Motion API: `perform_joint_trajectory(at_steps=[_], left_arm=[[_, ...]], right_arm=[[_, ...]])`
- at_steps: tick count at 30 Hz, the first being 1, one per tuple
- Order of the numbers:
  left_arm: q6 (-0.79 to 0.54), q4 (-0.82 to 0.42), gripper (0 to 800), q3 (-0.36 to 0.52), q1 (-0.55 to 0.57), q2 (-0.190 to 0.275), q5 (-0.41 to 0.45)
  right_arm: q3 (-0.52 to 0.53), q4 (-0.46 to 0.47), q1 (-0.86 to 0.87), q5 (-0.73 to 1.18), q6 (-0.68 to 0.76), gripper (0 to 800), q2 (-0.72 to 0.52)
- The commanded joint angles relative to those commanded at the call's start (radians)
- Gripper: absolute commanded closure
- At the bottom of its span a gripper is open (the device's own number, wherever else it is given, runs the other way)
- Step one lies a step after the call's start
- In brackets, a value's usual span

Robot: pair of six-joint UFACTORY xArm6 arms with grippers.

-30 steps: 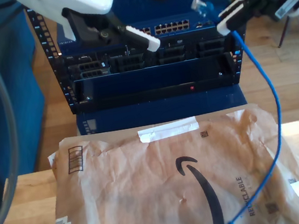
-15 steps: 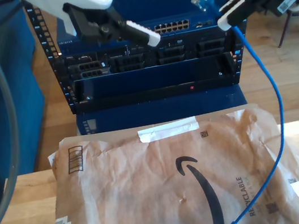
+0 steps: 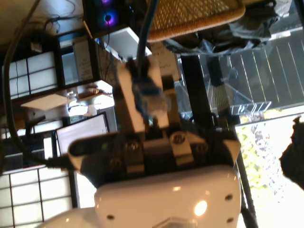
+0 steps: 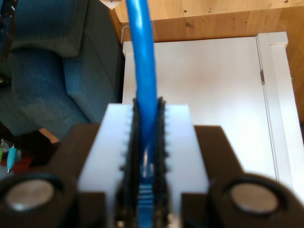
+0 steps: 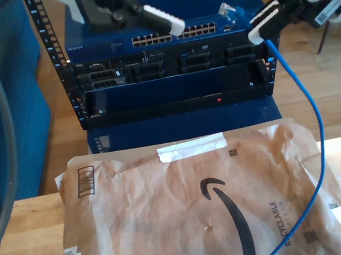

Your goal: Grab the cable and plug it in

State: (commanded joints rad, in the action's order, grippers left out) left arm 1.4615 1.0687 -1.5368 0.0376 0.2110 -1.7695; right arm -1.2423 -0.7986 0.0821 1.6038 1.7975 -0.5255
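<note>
We count one blue cable (image 5: 316, 123), one brown paper mailer (image 5: 197, 208), one equipment rack (image 5: 167, 69), two grippers.

A pale wooden worktop (image 5: 26, 243) carries a wide, crinkled brown paper mailer (image 5: 171, 212) patched with white tape and printed with a black curved arrow, while the free end of a thin bright-blue cable (image 5: 311, 182) trails across the paper's surface.
</note>
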Motion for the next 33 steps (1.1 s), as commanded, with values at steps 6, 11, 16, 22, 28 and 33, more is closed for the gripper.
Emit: perform_joint_trajectory(at_steps=[6, 11, 16, 22, 28, 33], left_arm=[[0.0, 0.0, 0, 0.003, 0.025, 0.0, 0.003], [0.0, 0.0, 0, 0.003, 0.04, -0.02, 0.005], [0.0, 0.0, 0, 0.003, 0.046, -0.021, 0.008], [0.002, 0.0, 0, 0.003, 0.048, -0.021, 0.009], [0.002, 0.002, 1, 0.005, 0.048, -0.023, 0.002], [0.002, 0.0, 2, 0.005, 0.066, -0.023, 0.0]], right_arm=[[-0.002, -0.005, 0.0, -0.002, 0.002, 792, 0.003], [-0.009, -0.008, -0.002, -0.002, 0.003, 792, 0.003], [-0.021, -0.009, -0.005, -0.003, 0.005, 792, 0.005], [-0.025, -0.071, -0.005, -0.003, 0.002, 792, 0.008], [-0.025, -0.071, -0.008, -0.005, 0.002, 791, 0.012], [-0.023, -0.071, -0.008, -0.02, 0.003, 791, 0.02]])
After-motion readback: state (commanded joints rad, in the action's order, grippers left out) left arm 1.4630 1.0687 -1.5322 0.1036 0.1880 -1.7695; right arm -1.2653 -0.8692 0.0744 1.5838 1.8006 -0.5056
